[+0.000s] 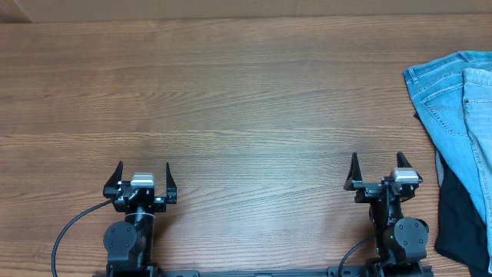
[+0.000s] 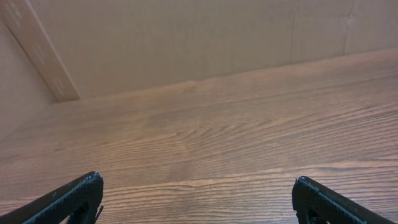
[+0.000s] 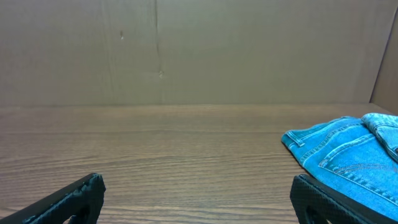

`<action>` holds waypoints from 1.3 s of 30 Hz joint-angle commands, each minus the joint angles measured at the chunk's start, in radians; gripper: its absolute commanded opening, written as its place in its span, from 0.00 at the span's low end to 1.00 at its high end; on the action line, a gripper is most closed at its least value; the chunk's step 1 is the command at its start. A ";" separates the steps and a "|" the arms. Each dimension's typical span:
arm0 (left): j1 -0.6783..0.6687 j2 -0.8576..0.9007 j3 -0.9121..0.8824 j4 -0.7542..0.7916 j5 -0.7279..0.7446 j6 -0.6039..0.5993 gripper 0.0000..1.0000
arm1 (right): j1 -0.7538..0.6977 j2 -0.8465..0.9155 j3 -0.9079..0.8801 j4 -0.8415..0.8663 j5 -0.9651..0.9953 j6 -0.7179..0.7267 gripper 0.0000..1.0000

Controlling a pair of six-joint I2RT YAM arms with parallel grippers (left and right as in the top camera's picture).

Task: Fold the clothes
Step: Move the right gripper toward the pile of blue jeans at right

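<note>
Two arms were seen from overhead along the lower edge of the frame, one at lower left and one at lower right, each ending in a two-finger gripper. The left gripper point(image 1: 144, 175) was held with its jaws spread wide, and nothing was gripped between them; in the left wrist view its gripper point(image 2: 198, 191) showed two dark fingertips point(image 2: 79, 194) at the bottom corners, with only bare wooden table point(image 2: 211, 130) between. The right gripper point(image 1: 378, 168) was likewise spread wide and empty; in the right wrist view the same gripper point(image 3: 198, 190) showed two fingertips point(image 3: 74, 196) at the lower corners.

One heap of clothing was piled at the right edge of the overhead frame, close beside the right gripper and well apart from the left one. Three garments could be counted in it: the pale light-blue denim shorts point(image 1: 483, 123), cut off by the frame's right border; one medium-blue pair of jeans point(image 1: 442, 104) partly under them, reaching furthest left; and one dark garment point(image 1: 460, 223) below them toward the lower right corner. In the right wrist view the medium-blue jeans point(image 3: 339, 155) were seen at right of centre, resting on the table point(image 3: 155, 143). A plain wall point(image 3: 186, 50) was seen behind.
</note>
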 commanded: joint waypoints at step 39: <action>-0.006 0.001 -0.002 0.002 -0.013 0.021 1.00 | 0.005 0.001 -0.006 0.169 -0.401 0.180 1.00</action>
